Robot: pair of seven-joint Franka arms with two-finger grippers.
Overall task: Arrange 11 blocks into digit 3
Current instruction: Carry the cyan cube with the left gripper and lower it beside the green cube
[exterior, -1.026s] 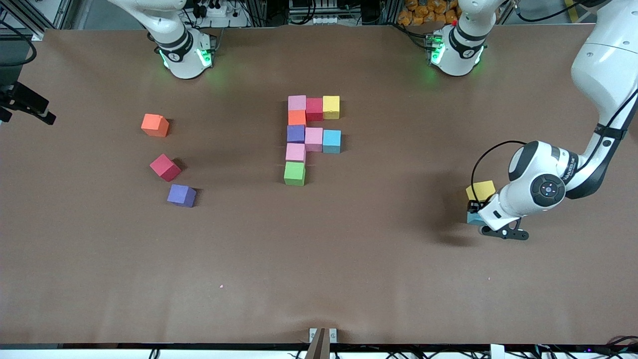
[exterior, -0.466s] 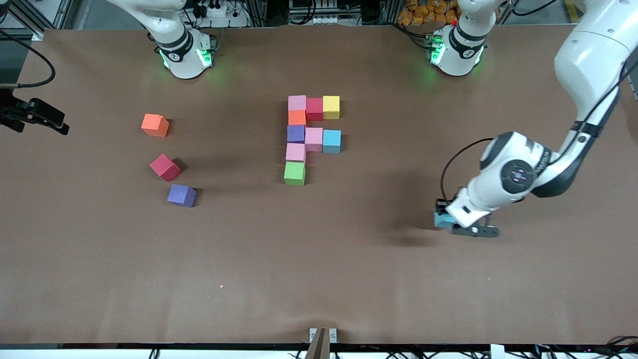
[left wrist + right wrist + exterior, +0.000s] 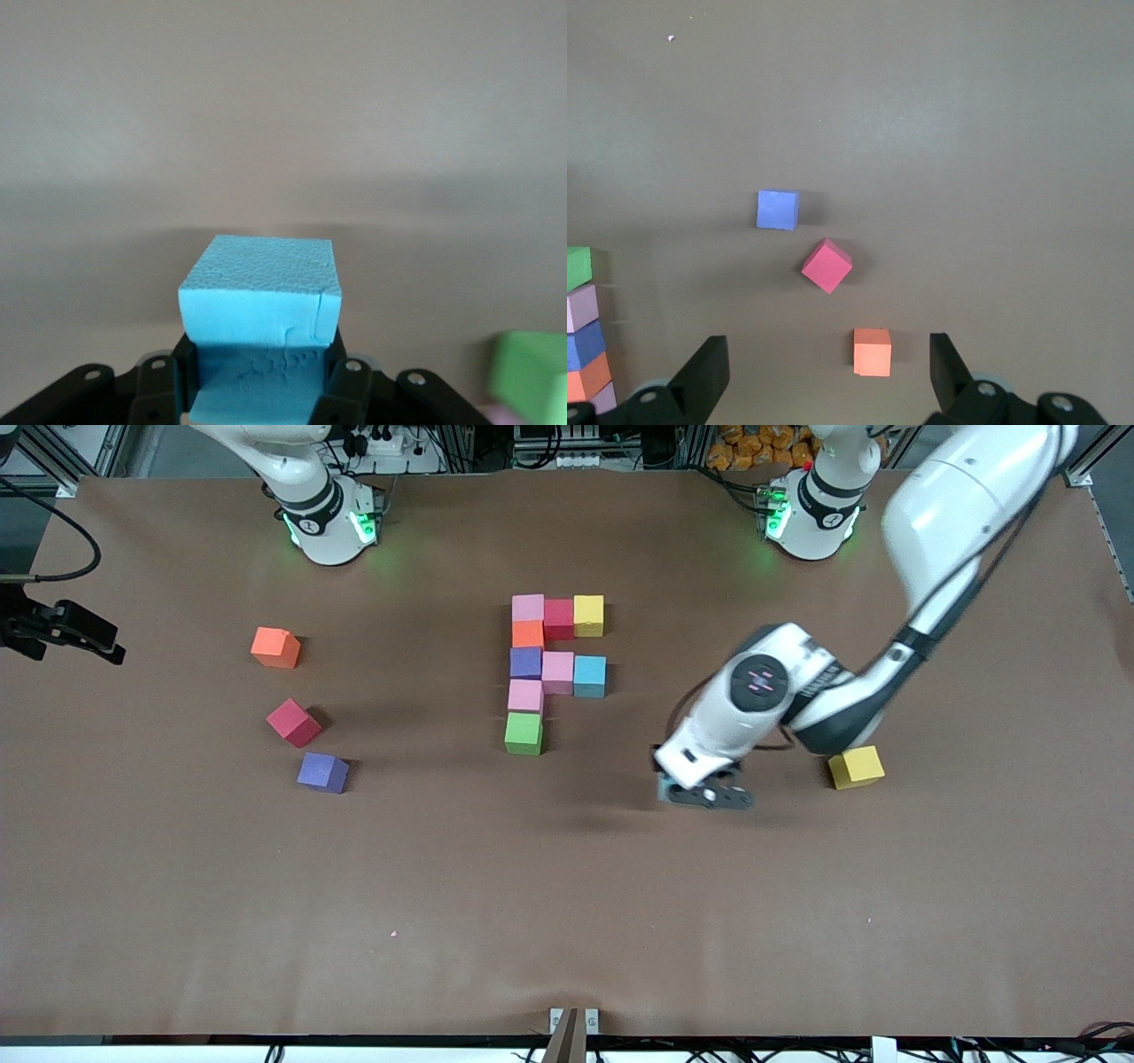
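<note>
My left gripper is shut on a light blue block and holds it well above the bare table, between the figure and a loose yellow block. The partial digit 3 stands mid-table: a pink, red and yellow bar, then orange, then a purple, pink and light blue bar, then pink and green. My right gripper is open and empty, high over the right arm's end.
Three loose blocks lie toward the right arm's end: orange, red, purple. They also show in the right wrist view, orange being lowest. The green block shows at the edge of the left wrist view.
My left gripper has carried the light blue block from beside the loose yellow block toward the figure. The yellow block stays on the table. My right gripper has shifted slightly.
</note>
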